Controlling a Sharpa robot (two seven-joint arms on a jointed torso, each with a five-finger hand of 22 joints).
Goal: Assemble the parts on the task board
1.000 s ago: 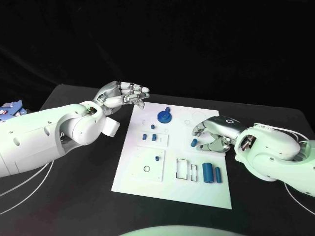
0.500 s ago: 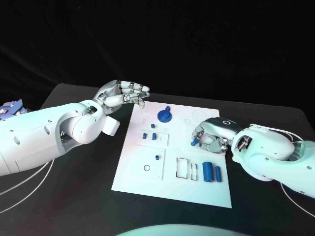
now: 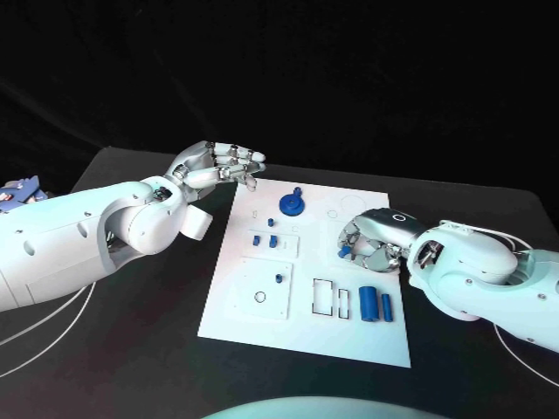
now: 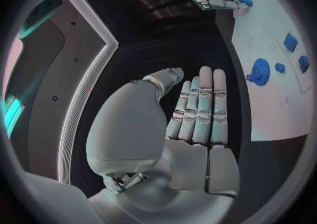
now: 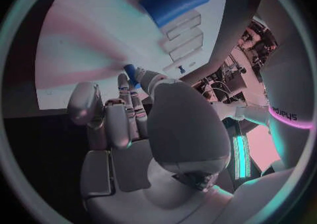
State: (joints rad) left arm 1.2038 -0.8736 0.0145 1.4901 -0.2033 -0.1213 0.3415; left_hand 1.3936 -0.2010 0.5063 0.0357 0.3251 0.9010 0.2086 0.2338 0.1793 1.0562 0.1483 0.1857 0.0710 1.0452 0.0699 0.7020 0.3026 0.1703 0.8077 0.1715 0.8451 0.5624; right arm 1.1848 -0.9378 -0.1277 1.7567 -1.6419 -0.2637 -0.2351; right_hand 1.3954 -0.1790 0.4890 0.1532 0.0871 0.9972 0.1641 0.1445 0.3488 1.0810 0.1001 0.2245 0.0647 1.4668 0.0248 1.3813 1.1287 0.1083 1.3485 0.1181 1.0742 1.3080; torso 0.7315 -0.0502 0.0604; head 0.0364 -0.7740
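2 blue cylinders [image 3: 376, 305] lie on the task board [image 3: 355, 342] beside empty slots [image 3: 331, 299]

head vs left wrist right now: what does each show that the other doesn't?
Head view alone: the two blue cylinders lying side by side at the near end of the task board, and the left arm's white forearm. Left wrist view alone: the left hand's palm side, fingers straight and together, nothing in it. Both: the round blue part, the small blue part in the right hand, and the left hand.
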